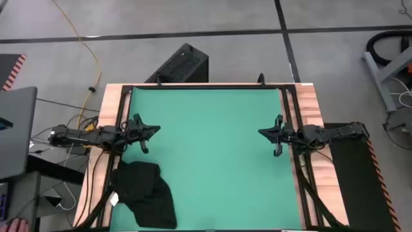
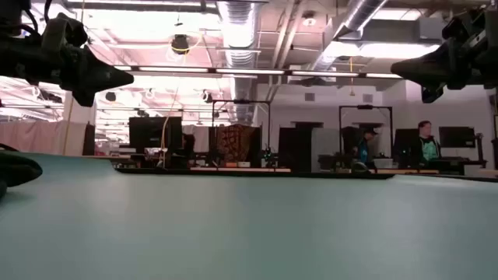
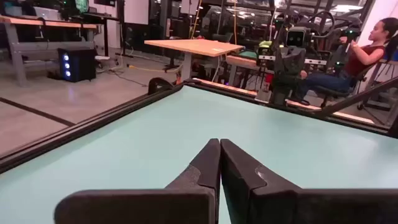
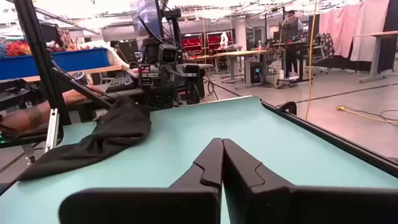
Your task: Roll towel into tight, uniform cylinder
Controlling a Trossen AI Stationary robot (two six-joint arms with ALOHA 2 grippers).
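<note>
The black towel (image 1: pixel 149 194) lies crumpled in a heap on the green mat (image 1: pixel 212 148) at the near left corner, with a small white tag (image 1: pixel 116 199) at its left edge. It also shows in the right wrist view (image 4: pixel 99 144) and at the left edge of the low view (image 2: pixel 15 171). My left gripper (image 1: pixel 156 131) hovers shut above the mat's left side, beyond the towel. My right gripper (image 1: pixel 262 133) hovers shut above the mat's right side. Both are empty.
A black ribbed box (image 1: pixel 182 64) stands on the floor beyond the table's far edge. Dark frame rails (image 1: pixel 293 116) and wooden borders run along the mat's sides. People sit in the room beyond the table (image 3: pixel 367 56). The mat's middle lies bare.
</note>
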